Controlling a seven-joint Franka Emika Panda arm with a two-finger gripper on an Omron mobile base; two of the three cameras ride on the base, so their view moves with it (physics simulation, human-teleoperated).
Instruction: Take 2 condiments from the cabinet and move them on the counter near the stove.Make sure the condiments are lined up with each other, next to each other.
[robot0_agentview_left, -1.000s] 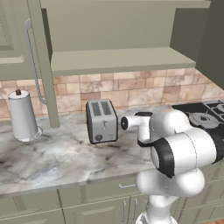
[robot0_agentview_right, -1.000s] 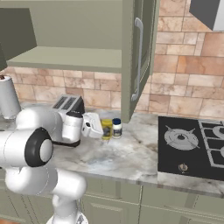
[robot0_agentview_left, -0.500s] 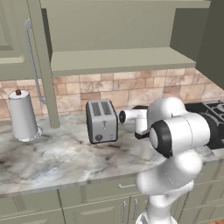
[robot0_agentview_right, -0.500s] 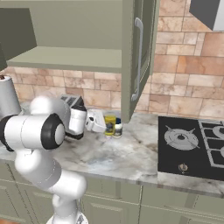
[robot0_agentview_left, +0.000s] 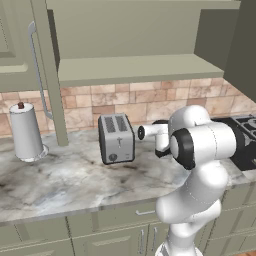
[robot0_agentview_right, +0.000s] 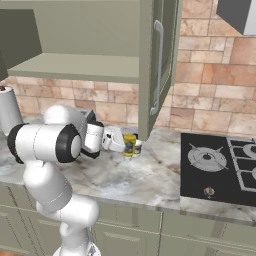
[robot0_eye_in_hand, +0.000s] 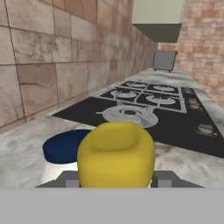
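Yellow squeeze bottle: upright, held at the worktop level in the right base view, just left of the open cabinet door's lower edge. In the hand view its yellow body sits between the two fingers, which are closed against its sides.

Gripper: reaches out sideways from the white arm, clamped on the bottle.

White jar with dark blue lid: stands on the worktop just beside the bottle, on its wall side; in the right base view it shows partly behind the bottle.

Cabinet: olive-grey, doors open, shelf board bare; long silver handle on the right door.

Stove: black cooktop with grey burners, set in the worktop to the right of the two condiments, near them.

Toaster: silver, two-slot, on the worktop by the tiled wall.

Paper-towel roll: white, upright, at the far left of the worktop.
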